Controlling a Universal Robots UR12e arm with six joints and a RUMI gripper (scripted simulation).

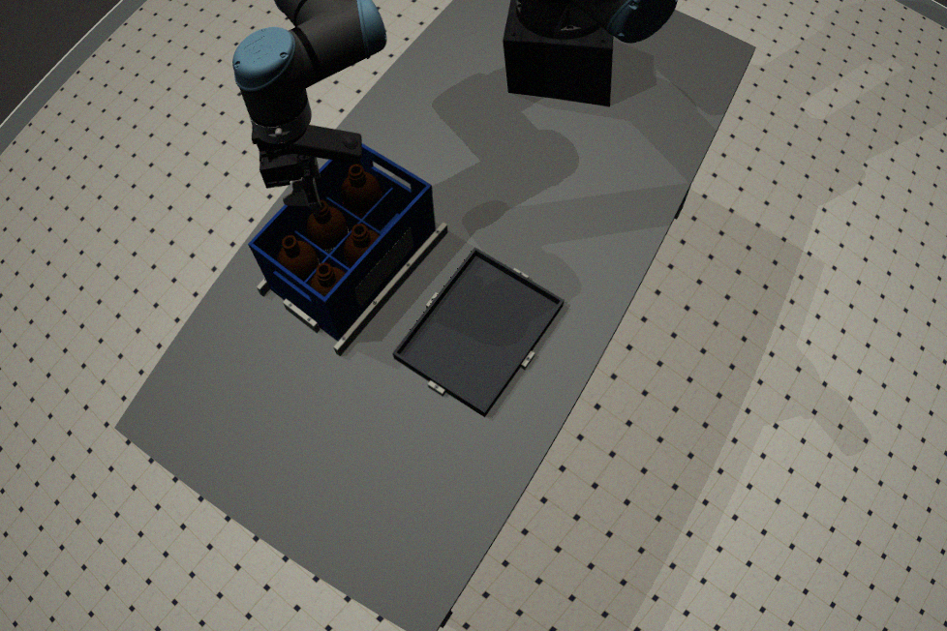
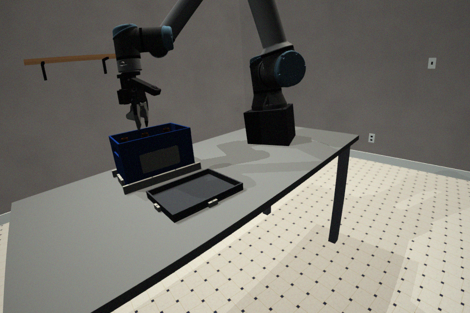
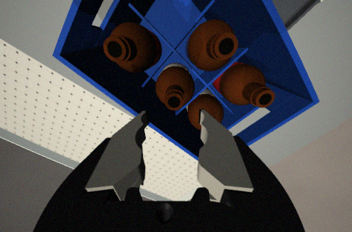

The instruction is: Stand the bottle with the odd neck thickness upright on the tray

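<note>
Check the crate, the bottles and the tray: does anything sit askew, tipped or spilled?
Nothing stands out. All five bottles stand in their cells of the blue crate, the tray lies flat beside it, and the gripper hangs partly open above.

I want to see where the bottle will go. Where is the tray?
In the top view the tray lies flat on the grey table, right beside the blue crate of bottles, with a pale rail between them.
</note>
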